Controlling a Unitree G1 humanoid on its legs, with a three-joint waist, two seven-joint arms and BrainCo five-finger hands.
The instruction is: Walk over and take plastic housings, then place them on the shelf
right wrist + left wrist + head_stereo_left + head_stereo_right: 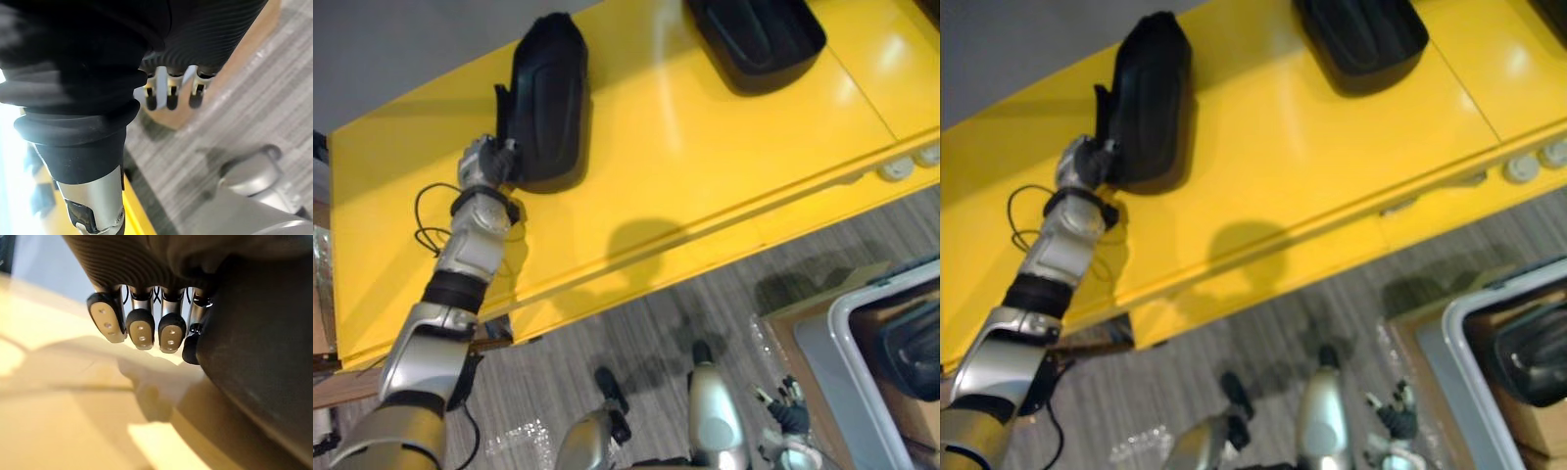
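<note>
Left hand point(487, 162) rests against the housing point(548, 98) at the shelf's point(705, 176) back edge (grip unclear); snagged fingers point(141, 328) could drag it off. Right hand point(790, 413) hangs slack.

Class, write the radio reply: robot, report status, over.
Left robot hand closed, touching housing on yellow shelf. Right robot hand open, low beside grey bin. Second housing farther along, apart.

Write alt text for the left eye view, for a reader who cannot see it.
The left hand is against the near end of a black housing on a yellow shelf. A second housing lies farther right; the right hand hangs by a grey bin.
</note>
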